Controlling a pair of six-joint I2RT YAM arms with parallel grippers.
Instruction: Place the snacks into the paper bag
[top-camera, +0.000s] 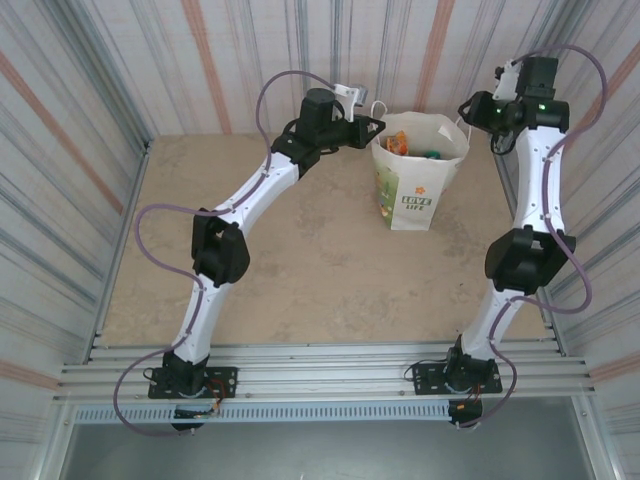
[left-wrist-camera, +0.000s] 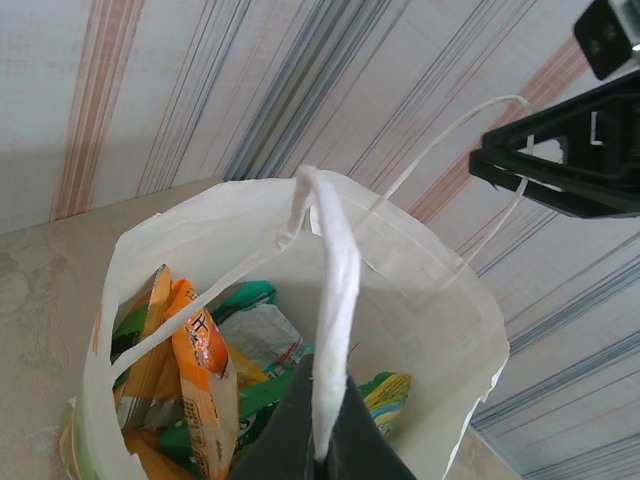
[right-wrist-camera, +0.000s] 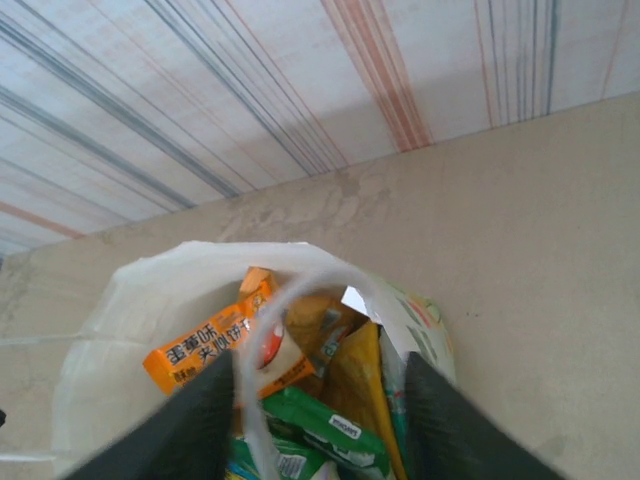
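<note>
The white paper bag (top-camera: 415, 185) stands upright at the back of the table, with green lettering on its front. Snacks lie inside it: an orange packet (right-wrist-camera: 215, 345), a green one (right-wrist-camera: 330, 420), a yellow-brown one (right-wrist-camera: 355, 375), and orange (left-wrist-camera: 200, 370) and green (left-wrist-camera: 250, 300) packets in the left wrist view. My left gripper (left-wrist-camera: 322, 400) is shut on one thin white handle (left-wrist-camera: 335, 290), holding it up over the bag's mouth. My right gripper (right-wrist-camera: 320, 410) hangs open above the bag's right rim. The other handle loop (right-wrist-camera: 245, 400) runs between its fingers without being clamped.
Striped walls close in the table on three sides, close behind the bag. The beige tabletop (top-camera: 300, 270) stretches bare in front of the bag. The right gripper's black body (left-wrist-camera: 570, 160) shows beyond the far handle in the left wrist view.
</note>
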